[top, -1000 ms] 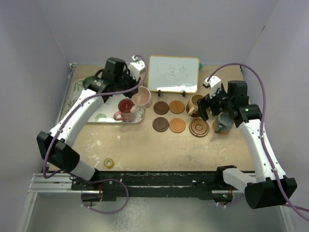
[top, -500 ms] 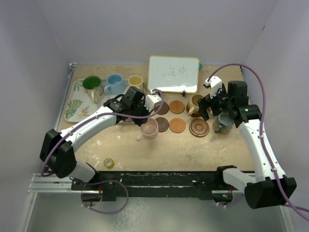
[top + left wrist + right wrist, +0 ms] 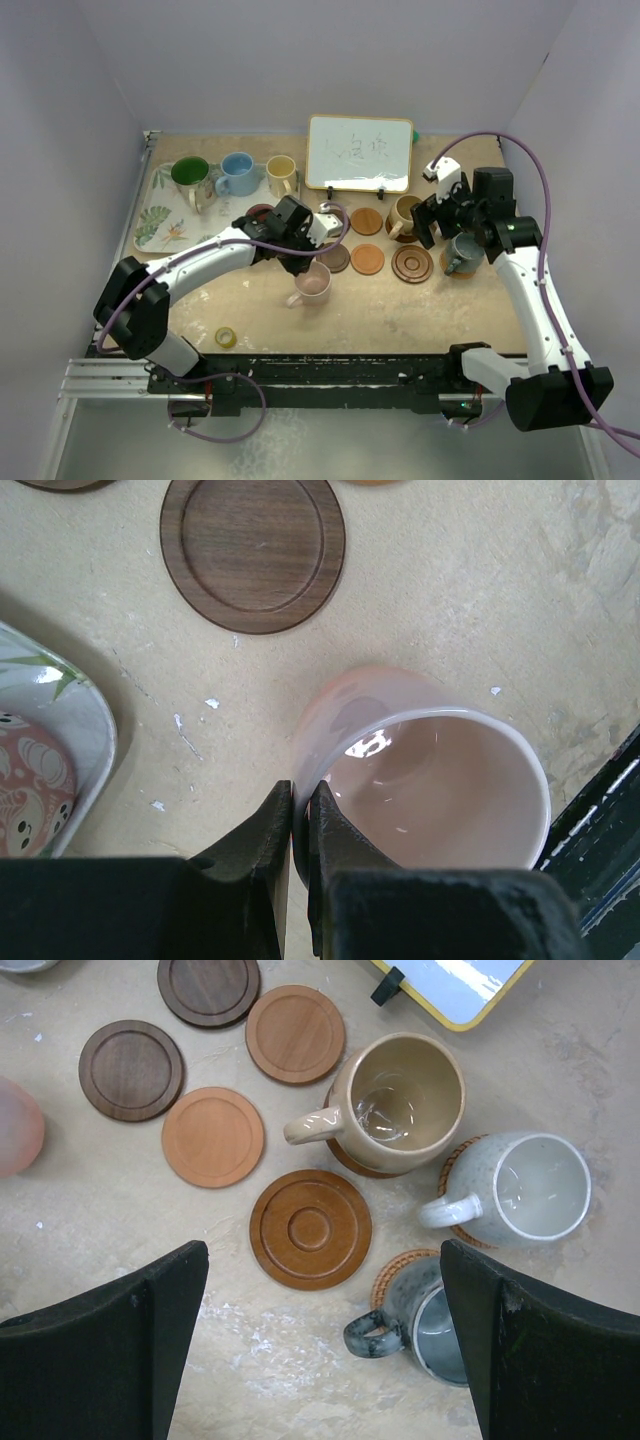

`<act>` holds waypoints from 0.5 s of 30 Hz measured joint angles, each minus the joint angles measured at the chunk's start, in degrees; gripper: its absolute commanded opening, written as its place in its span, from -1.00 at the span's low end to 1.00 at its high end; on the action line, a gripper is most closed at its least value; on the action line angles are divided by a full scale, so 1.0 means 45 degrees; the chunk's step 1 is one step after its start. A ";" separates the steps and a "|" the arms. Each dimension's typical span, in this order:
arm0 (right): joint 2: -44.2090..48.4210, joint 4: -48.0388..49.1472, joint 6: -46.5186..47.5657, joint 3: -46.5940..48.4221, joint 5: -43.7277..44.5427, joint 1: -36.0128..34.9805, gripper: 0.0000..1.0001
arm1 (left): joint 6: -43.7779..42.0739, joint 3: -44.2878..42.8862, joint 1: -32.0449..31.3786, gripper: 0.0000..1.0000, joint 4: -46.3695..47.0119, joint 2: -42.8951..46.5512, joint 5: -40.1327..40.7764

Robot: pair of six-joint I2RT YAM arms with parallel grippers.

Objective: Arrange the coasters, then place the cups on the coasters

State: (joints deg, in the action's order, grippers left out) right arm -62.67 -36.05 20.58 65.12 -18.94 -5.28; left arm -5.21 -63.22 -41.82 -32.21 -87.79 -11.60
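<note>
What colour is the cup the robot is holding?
Pale pink cup, clearest in the left wrist view.

Eight cups (image 3: 400, 1100), eight coasters (image 3: 310, 1228), one tray (image 3: 158, 228)

Pink cup (image 3: 430, 780) glossy ceram.; coaster (image 3: 252, 552) smooth wood; tbl (image 3: 480, 600) rough, matt.

Pale pink cup (image 3: 430, 780), lower centre of the left wrist view — dark brown wood-grain coaster (image 3: 252, 552) at the top, white tray (image 3: 70, 715) with green leaves at the left edge.
</note>
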 measured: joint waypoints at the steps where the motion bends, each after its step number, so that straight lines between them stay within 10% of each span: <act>1: -0.0005 0.0000 0.0000 0.0000 0.0000 0.0000 1.00 | 0.0049 0.0015 0.0000 -0.94 0.0039 -0.0068 0.0019; 15: -0.0325 -0.0005 0.0000 0.0000 -0.0019 0.0000 1.00 | 0.0359 0.0019 -0.0029 -0.79 0.0277 -0.0923 0.0068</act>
State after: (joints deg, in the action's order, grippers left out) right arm -64.14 -36.07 20.58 65.12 -19.03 -5.28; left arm -3.60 -63.13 -41.95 -30.96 -91.94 -11.29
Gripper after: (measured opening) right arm 0.998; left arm 0.075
